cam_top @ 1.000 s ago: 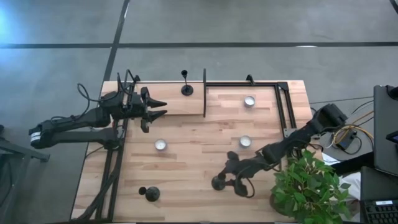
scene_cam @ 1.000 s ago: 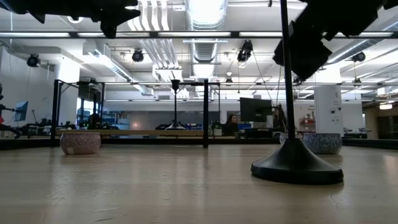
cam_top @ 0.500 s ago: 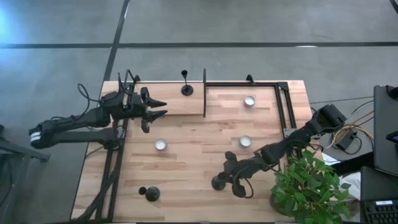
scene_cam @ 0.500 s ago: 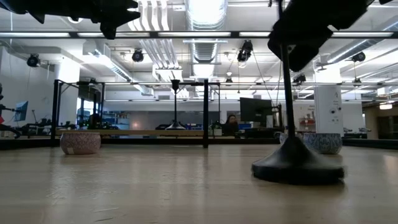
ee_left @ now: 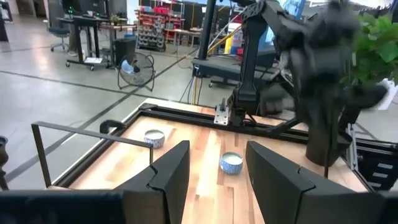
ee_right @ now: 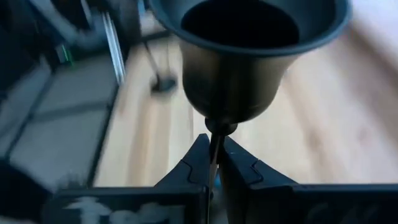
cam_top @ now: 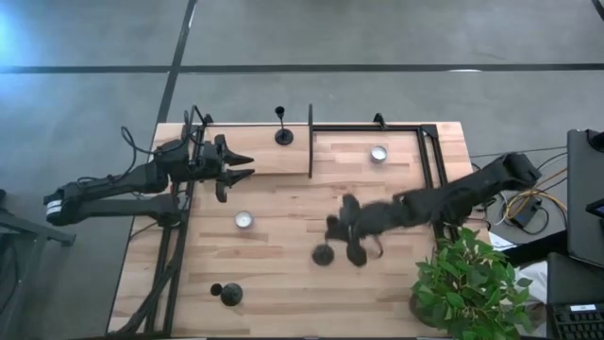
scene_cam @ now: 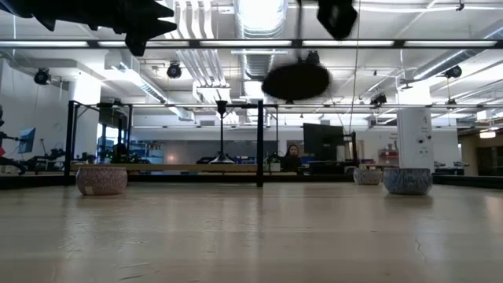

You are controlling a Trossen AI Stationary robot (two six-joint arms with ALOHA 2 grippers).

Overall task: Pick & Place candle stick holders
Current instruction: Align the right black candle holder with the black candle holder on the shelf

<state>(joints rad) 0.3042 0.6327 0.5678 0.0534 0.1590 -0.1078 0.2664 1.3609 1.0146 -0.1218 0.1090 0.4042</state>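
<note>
Wooden counter (cam_top: 283, 246) seen from above, with a black frame (cam_top: 429, 161) at its far right corner and an upright black divider (cam_top: 310, 142) near the far edge. Right gripper (cam_top: 347, 234), over the counter's middle, has its jaws pressed together on the thin stem of a candle stick holder (cam_top: 324, 253), whose cup (ee_right: 245, 37) fills the right wrist view and whose round base (scene_cam: 295, 81) hangs clear of the counter in the low view. A second holder (cam_top: 282, 132) stands at the far edge just beside the divider; a third holder (cam_top: 229, 295) stands near the front-left corner. Three tealight discs lie on the counter: one (cam_top: 243, 220) left of centre, one (cam_top: 378, 153) inside the frame, the third hidden under the arm. A potted plant (cam_top: 467, 283) borders the front-right corner. Left gripper (cam_top: 243, 165) waits at the far left, jaws spread and empty. Compared with one second earlier, the held holder has left the counter and moved from the front edge toward the centre.
</note>
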